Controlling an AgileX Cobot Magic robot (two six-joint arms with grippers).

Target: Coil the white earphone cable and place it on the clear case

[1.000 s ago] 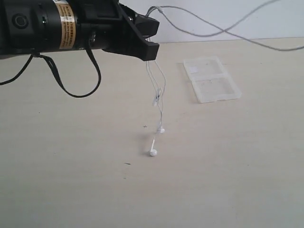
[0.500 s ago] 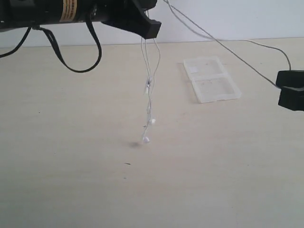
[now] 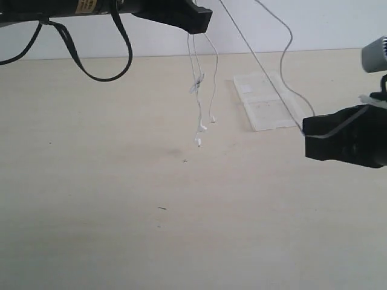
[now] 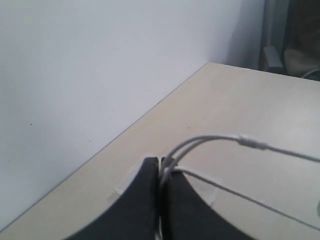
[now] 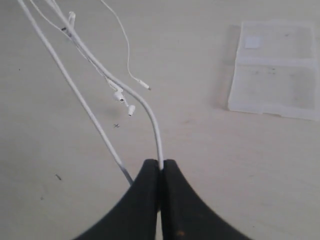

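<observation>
The white earphone cable (image 3: pixel 196 90) hangs in the air from my left gripper (image 3: pixel 195 27), which is shut on several strands high at the back. Its two earbuds (image 3: pixel 198 142) and the plug dangle well above the table. From there the cable loops up and runs down to my right gripper (image 3: pixel 304 134), shut on it at the right, close to the clear case (image 3: pixel 269 110). The left wrist view shows the strands pinched at my left gripper (image 4: pixel 162 167). In the right wrist view my right gripper (image 5: pixel 160 165) pinches the cable (image 5: pixel 150 117), with the clear case (image 5: pixel 272 70) beyond.
A loose black cable (image 3: pixel 91 63) of the left arm droops over the back left of the table. The pale wooden table (image 3: pixel 121 211) meets a white wall at the back.
My left gripper rose, lifting the earbuds off the table; they swung back and right. My right gripper moved in from the right edge toward the case, dragging the cable down.
</observation>
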